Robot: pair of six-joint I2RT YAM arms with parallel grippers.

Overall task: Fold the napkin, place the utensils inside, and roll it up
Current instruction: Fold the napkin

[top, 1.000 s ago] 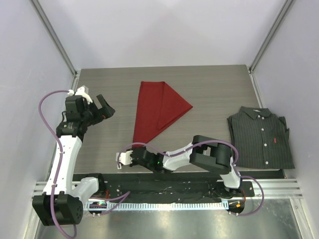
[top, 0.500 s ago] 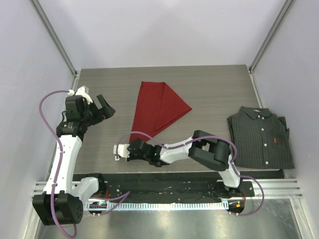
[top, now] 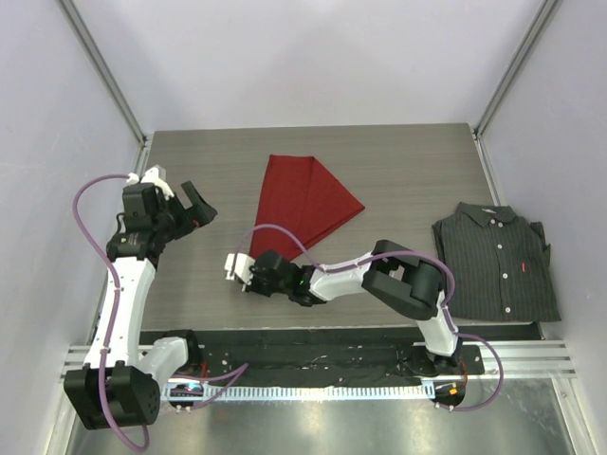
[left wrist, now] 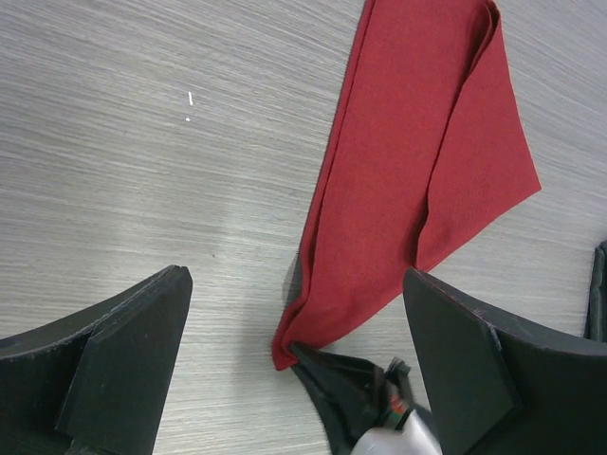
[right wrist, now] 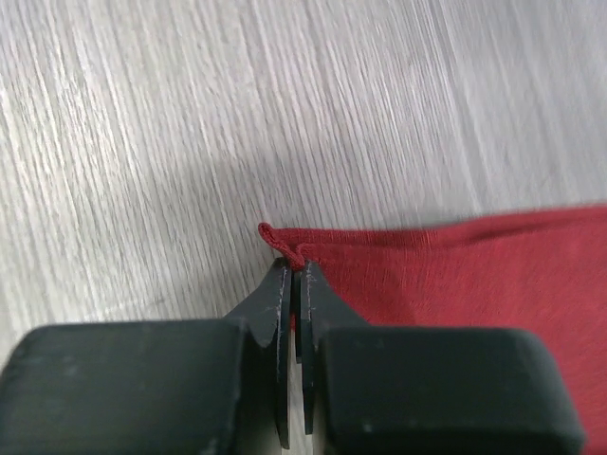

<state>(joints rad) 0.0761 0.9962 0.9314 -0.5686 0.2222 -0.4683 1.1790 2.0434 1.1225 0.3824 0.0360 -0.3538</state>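
Within right pincer (right wrist: 294, 272), napkin (right wrist: 455, 284) corner

No legible text or labels anywhere.

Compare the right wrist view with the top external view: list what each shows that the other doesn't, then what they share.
Only the right wrist view: the right gripper up close, jaws shut on the bunched corner tip of the napkin.
Only the top external view: the napkin's whole folded outline, the left gripper open and off to the cloth's left, apart from it, and the dark pinstriped shirt on the right side of the table.
Both: the red napkin lying on the grey wood-grain table.
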